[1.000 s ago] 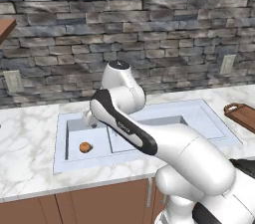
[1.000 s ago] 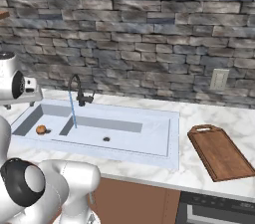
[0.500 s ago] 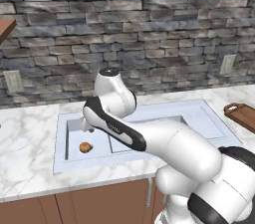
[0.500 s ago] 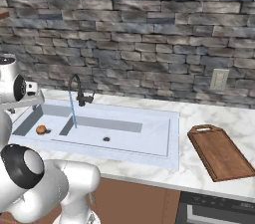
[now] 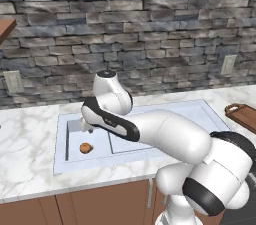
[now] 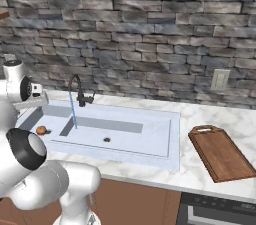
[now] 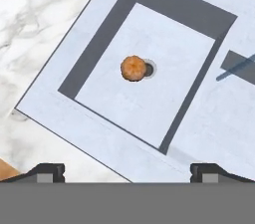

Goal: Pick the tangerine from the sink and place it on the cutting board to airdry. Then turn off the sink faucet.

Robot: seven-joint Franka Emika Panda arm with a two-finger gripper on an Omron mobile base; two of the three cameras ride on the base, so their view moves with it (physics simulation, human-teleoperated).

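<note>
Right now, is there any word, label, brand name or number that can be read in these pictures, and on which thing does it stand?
None. No readable text on the tangerine, the sink, the cutting board, the faucet or the wall outlet.

Arm repositioned over the smaller sink bowl

Since the earlier frames, the arm has swung left and lowered, bringing the gripper [image 7: 127,170] above the smaller bowl of the sink [image 7: 69,118], with the tangerine [image 7: 133,68] beside the drain hole below it.
</note>
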